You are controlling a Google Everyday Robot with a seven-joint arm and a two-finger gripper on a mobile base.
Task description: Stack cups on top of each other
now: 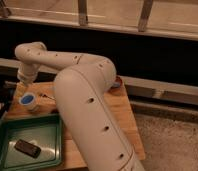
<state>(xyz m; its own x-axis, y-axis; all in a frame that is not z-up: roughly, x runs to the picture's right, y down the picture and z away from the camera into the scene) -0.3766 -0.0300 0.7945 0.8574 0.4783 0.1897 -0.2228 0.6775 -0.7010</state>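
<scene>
Item, light-blue cup (pixel 28 100): upright on the wooden surface (pixel 119 107) near its left edge, mouth up, just beyond the green tray (pixel 51 135); it lies directly below and slightly toward us from our end effector (pixel 23 88), which hangs well above its rim, so we judge the coming move to be a vertical one. Item, arm: reaches left across the surface from the large near link, wrist bent down at a slant; whether the end effector is open or closed we cannot tell.
</scene>
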